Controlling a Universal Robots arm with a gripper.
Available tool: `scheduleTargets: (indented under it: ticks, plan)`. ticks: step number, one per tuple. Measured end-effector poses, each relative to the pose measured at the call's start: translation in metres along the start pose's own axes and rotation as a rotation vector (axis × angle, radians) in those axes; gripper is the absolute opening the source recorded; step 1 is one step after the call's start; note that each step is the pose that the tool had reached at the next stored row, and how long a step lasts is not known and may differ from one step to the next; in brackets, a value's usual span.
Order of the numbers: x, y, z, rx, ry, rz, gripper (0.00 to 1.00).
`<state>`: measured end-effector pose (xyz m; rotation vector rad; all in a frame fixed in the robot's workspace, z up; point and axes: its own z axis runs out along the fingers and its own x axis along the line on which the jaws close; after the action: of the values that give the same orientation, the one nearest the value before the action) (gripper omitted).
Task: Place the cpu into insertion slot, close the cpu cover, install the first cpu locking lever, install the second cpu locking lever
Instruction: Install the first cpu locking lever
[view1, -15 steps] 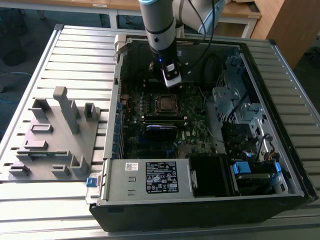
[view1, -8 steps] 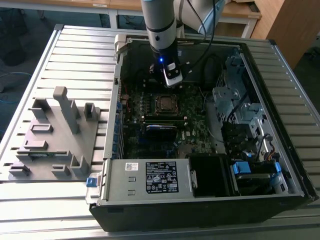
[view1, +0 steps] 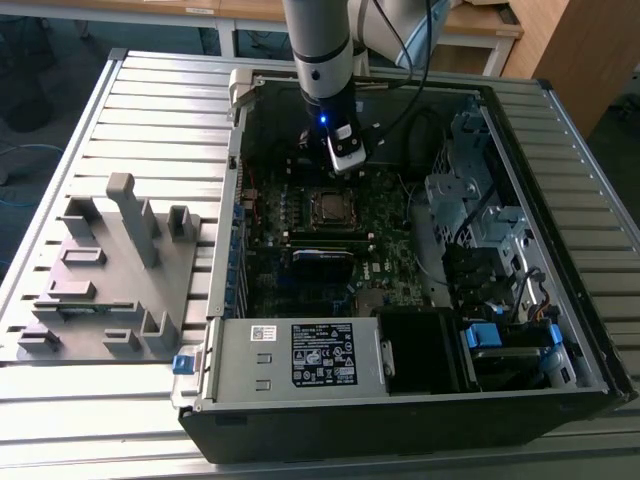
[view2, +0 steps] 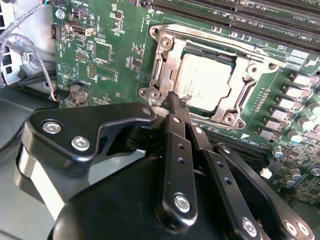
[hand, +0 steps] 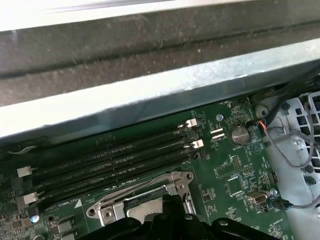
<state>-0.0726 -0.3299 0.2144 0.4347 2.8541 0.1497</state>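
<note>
Hand (view2: 175, 97) closed, tips at cpu cover (view2: 167, 62) corner.

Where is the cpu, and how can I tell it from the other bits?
Look inside the big open computer case at the green motherboard. Near its middle sits a silvery metal frame, the cpu cover, and the cpu lies flat inside it, right by the tip of the black pincer. It is the only plain, dull silver square; the memory slots nearby are long, thin and black.

Dull silver-grey cpu (view2: 206, 84) inside a silvery cpu cover (view2: 167, 52) on a green motherboard (view2: 107, 47); black claw (view2: 176, 102) in the lower frame; grey ribbed bench (view1: 150, 110).
</note>
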Motion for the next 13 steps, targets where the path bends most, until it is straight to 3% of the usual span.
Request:
scheduleTargets:
  ticks: [1,3,8,13]
  plan:
    - [0.0,0.0,0.0001,0.0005,0.0017,0.0,0.1]
    - [-0.0001,0.0001,0.0003,0.0055,0.0171,0.001,0.1]
    - [-0.0004,0.0,0.0014,0.0253,0.0729,0.004,0.1]
    - [-0.0003,0.0,0.0027,0.0499,0.1379,0.008,0.1]
